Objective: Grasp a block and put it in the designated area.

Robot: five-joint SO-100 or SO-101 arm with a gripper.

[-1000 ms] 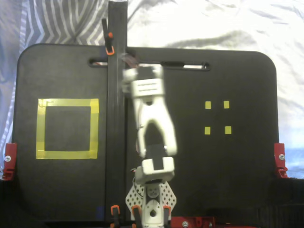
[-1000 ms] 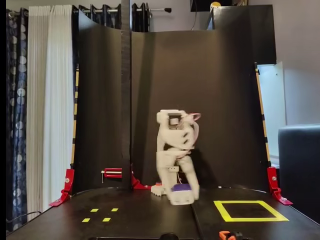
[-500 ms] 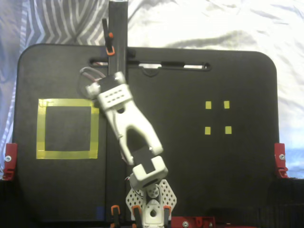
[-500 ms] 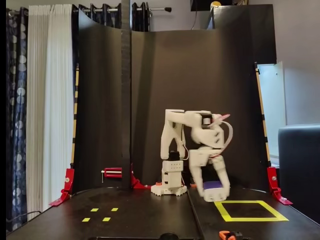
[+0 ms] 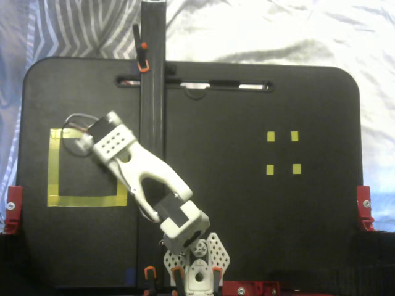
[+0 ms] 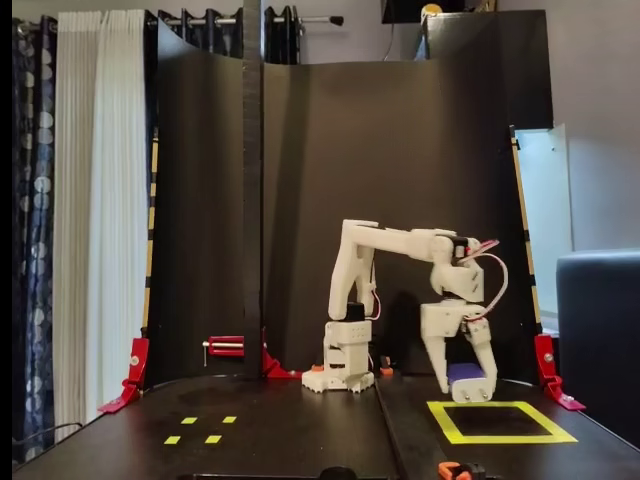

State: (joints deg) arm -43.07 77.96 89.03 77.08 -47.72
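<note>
In a fixed view from the front, my gripper [image 6: 465,392] hangs fingers-down, shut on the purple block [image 6: 463,373]. It holds the block low over the far edge of the designated area [image 6: 510,438], the large square of yellow tape. In a fixed view from above, the white wrist [image 5: 112,145] reaches over the upper right part of the tape square [image 5: 54,166]. The fingers and the block are hidden under the wrist there.
Four tiny yellow tape squares [image 5: 271,137] lie on the left side of the black board, also seen from the front [image 6: 189,420]. A black upright post [image 5: 152,92] stands behind the arm's base [image 5: 196,271]. Red clamps [image 5: 12,208] [image 5: 365,206] grip the board's edges.
</note>
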